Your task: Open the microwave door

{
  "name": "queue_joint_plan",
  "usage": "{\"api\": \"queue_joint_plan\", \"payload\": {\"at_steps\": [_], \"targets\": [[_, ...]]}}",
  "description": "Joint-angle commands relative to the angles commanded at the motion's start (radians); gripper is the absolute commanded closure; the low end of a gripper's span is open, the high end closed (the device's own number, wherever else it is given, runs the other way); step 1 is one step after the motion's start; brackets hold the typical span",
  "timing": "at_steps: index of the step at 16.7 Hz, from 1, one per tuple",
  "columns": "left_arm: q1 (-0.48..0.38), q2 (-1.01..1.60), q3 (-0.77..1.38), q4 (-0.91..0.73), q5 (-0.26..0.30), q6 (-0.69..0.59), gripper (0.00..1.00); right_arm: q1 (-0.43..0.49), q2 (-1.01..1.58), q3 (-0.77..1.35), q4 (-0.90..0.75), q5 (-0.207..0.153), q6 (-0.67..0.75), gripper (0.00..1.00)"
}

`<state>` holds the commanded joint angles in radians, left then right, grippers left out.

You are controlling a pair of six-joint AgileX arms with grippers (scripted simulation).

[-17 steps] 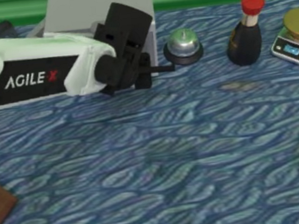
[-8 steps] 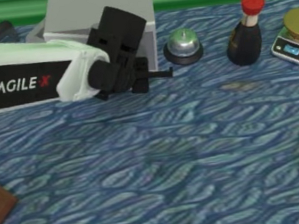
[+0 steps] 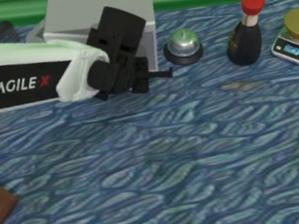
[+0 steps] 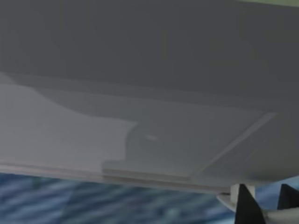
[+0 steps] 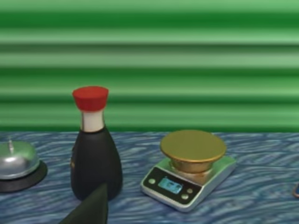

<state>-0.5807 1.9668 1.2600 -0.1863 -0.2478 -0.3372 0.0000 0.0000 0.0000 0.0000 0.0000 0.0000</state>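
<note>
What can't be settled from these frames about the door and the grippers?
- Microwave door: the left wrist view sits too close; handle unidentifiable.
- Microwave front, top view: hidden under the left gripper, whose finger gap is unreadable.
- Right gripper: outside the top view.

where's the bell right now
In the top view the bell sits at the table's far edge, between the microwave on its left and the dark red-capped bottle.

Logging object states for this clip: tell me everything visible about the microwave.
The microwave is a boxy, light-grey appliance with a plain matte top, standing at the table's far edge, left of centre in the top view, beside a silver bell. The left gripper sits at its front right corner, hiding much of the front. The left wrist view shows only a close grey underside or panel; whether the door is ajar cannot be told.
</note>
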Motion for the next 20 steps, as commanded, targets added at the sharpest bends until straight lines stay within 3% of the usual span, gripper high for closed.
{"api": "queue_joint_plan", "payload": {"at_steps": [14,20], "targets": [[0.000,0.000,0.000,0.000,0.000,0.000,1.00,0.000,0.000,0.000,0.000,0.000,0.000,0.00],[0.007,-0.028,-0.033,0.023,0.031,0.034,1.00,0.000,0.000,0.000,0.000,0.000,0.000,0.00]]}}
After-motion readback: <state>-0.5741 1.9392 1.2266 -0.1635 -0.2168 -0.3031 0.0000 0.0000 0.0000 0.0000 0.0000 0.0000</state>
